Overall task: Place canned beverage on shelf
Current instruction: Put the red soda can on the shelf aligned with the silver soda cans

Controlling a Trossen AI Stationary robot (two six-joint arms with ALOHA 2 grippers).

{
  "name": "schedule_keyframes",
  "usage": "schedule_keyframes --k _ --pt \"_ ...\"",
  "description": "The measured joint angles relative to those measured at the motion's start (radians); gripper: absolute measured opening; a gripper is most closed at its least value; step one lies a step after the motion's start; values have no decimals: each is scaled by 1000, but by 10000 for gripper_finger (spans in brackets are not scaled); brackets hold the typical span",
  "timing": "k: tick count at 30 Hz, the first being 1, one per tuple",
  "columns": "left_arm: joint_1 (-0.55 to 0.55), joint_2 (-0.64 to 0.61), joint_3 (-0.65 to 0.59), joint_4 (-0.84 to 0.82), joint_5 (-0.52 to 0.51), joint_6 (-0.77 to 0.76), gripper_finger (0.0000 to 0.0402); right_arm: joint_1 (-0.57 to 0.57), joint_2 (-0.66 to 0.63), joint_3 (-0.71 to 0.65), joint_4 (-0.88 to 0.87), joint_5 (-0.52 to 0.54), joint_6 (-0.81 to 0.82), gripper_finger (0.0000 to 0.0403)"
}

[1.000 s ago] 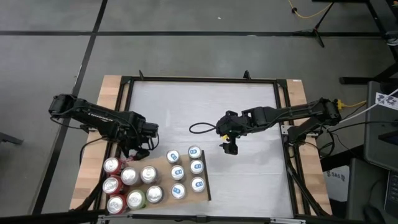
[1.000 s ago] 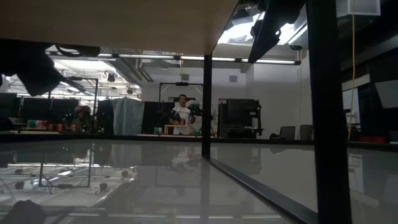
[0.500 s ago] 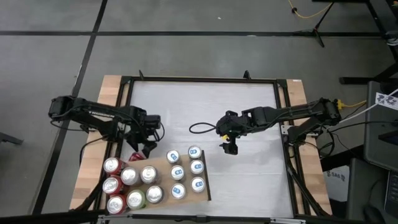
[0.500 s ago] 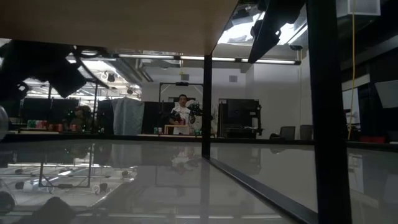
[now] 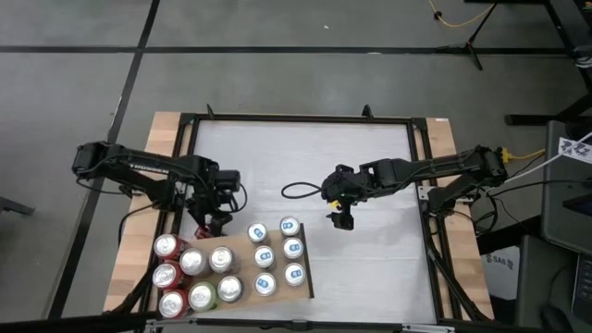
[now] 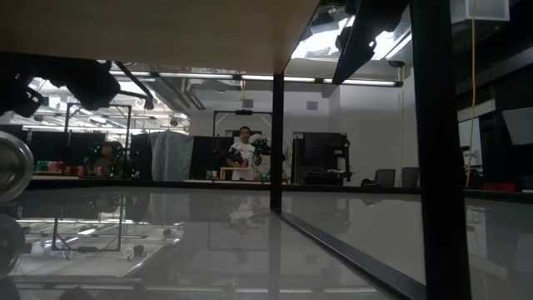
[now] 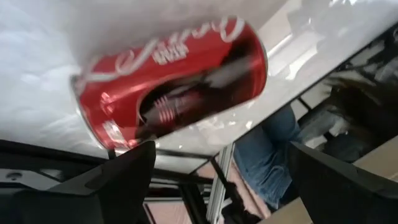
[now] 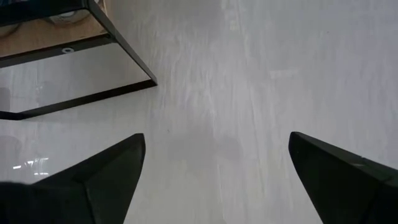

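My left fingers [image 5: 205, 225] hang just off the far-left corner of the shelf [image 5: 239, 242], and a red can [image 7: 171, 84] lies on its side below them. In the left wrist view the can lies beyond the tips of my two dark fingers, its silver rim toward one of them, with the white tabletop [image 5: 370, 166] behind it. The fingers stand fairly wide apart, and they are not closed around the can's body. From above only a small patch of red shows at my fingertips, just beside the shelf's far edge.

The shelf is the light-brown wooden panel at the near-left part of the tabletop. Silver-topped cans [image 5: 192, 262] crowd its left half, some red and one green, and blue-and-white cans [image 5: 292, 248] stand in two short rows on its right half.

My right fingers [image 5: 343, 220] hover over the middle of the tabletop, to the right of the shelf and apart from it, spread wide with nothing between them. A dark cable loop [image 5: 298, 191] sticks out over the white surface just left of that arm.
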Motion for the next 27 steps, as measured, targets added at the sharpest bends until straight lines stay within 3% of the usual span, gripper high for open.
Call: schedule_keyframes --k 13,20,27 --pt "-106 -1 -71 68 6 -72 352 0 0 0 0 0 0 386" --pt "-69 -1 -81 102 -1 -66 352 0 0 0 0 0 0 386" --pt "15 1 -82 195 -93 -58 352 0 0 0 0 0 0 386"
